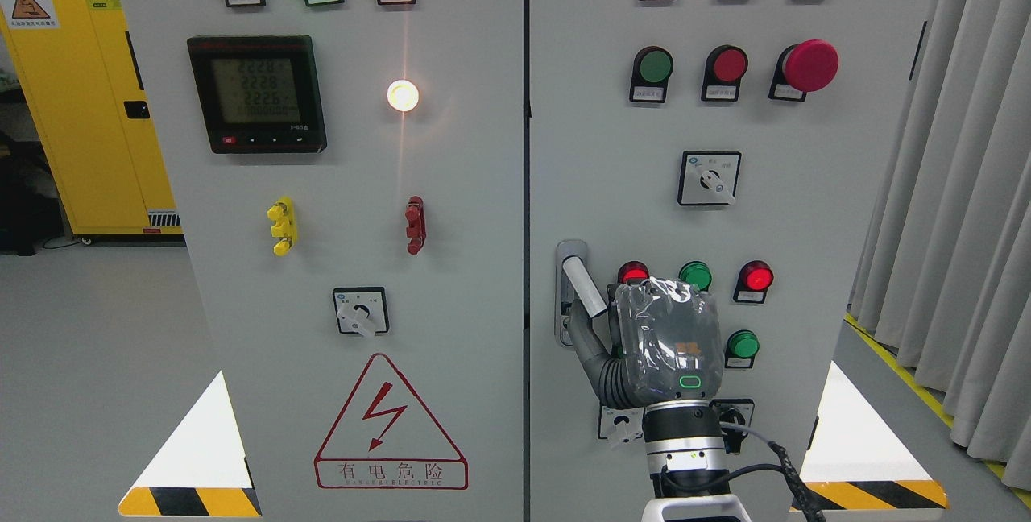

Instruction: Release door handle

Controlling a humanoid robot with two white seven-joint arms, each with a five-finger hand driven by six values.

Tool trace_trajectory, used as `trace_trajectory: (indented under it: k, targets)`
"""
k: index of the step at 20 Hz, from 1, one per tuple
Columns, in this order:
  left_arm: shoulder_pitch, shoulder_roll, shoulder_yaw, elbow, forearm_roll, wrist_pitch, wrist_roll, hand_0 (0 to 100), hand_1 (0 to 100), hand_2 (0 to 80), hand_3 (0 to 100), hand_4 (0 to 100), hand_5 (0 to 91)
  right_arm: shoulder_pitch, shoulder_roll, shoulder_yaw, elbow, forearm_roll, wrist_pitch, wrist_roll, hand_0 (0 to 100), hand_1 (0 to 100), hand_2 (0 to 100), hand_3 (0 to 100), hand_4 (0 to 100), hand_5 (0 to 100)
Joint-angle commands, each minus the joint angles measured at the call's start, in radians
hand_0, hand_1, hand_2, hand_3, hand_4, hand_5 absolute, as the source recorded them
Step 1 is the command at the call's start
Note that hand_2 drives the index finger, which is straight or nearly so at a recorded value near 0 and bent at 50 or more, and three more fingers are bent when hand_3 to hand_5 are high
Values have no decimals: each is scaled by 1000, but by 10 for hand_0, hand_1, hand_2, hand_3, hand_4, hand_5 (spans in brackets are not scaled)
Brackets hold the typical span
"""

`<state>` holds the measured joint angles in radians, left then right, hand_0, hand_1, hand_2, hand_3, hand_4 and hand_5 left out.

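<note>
Grey right hand (644, 329) beside one door handle (573, 284), thumb touching it, finger state untellable; two cabinet doors (451, 264).

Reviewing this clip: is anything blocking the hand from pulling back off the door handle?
Nothing visible does, except the lever itself. The right hand sits at the door handle with its thumb behind the lever's lower end, in open space in front of the cabinet door. The nearest things are flush panel lights beside it.
</note>
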<state>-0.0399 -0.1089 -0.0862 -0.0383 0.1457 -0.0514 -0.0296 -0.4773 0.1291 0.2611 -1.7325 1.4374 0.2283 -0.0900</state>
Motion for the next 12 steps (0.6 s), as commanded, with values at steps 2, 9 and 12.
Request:
trace_trajectory:
  k: [2,9,12]
  targets:
    - [0,0,0,0,0,1,0,120,556,0,0,0,0,5,0,-10,-6,0,-1,1,705,408,1000,1000,1000,1000]
    - [0,0,0,0,0,1,0,120,556,0,0,0,0,5,0,-10,-10,0,-1,1,703,407,1000,1000,1000,1000]
    - [0,0,0,0,0,1,0,120,556,0,0,0,0,5,0,-11,-13,0,-1,1,703,406,1000,1000,1000,1000]
